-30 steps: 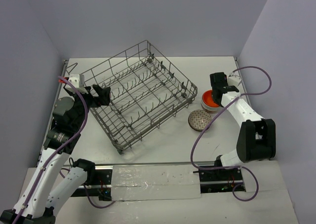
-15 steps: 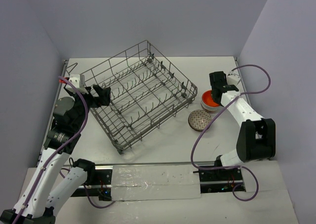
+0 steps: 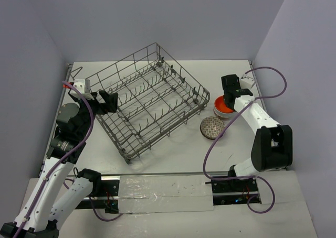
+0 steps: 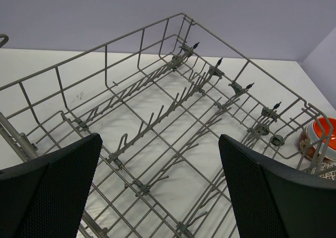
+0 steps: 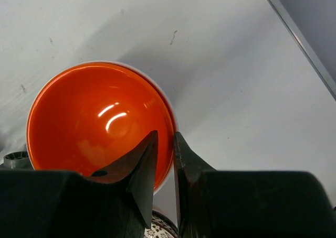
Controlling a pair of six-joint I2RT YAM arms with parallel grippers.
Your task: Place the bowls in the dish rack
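Observation:
The grey wire dish rack (image 3: 149, 99) sits skewed at mid-table and fills the left wrist view (image 4: 157, 117). My left gripper (image 3: 107, 101) is open and empty at the rack's left wall, its jaws wide apart over the tines (image 4: 159, 138). My right gripper (image 3: 229, 99) is slightly open at the rim of the orange-red bowl (image 3: 222, 105), one finger inside and one outside (image 5: 165, 136). The bowl (image 5: 100, 117) is right of the rack. The red-patterned bowl (image 3: 222, 115) lies just under it, mostly hidden. The dark-and-white patterned bowl (image 3: 211, 128) sits on the table in front.
The rack's right corner (image 3: 206, 97) stands close to the orange-red bowl. The table's right edge rail (image 5: 299, 39) runs near the right gripper. Side walls close in the table left and right.
My right gripper has shifted slightly up and left. The left arm and the rack have not moved.

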